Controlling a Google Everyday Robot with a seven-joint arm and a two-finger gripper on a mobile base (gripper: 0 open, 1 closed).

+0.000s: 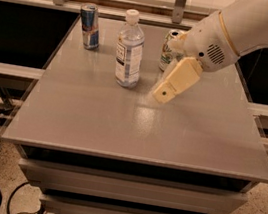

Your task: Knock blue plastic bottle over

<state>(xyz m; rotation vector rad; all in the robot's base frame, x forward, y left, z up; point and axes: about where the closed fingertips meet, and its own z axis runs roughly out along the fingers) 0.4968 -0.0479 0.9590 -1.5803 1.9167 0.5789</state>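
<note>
The blue plastic bottle, clear bluish with a white cap and white-and-blue label, stands upright at the back middle of the grey table. My gripper, cream-coloured, comes in from the upper right and hangs over the table just right of the bottle, its tip near the bottle's base level and a short gap away from it. The arm partly hides the green-white soda can behind it.
A slim blue-silver can stands upright at the back left of the table. A railing and a pale counter run behind the table. Cables and a chair base lie on the floor at the left.
</note>
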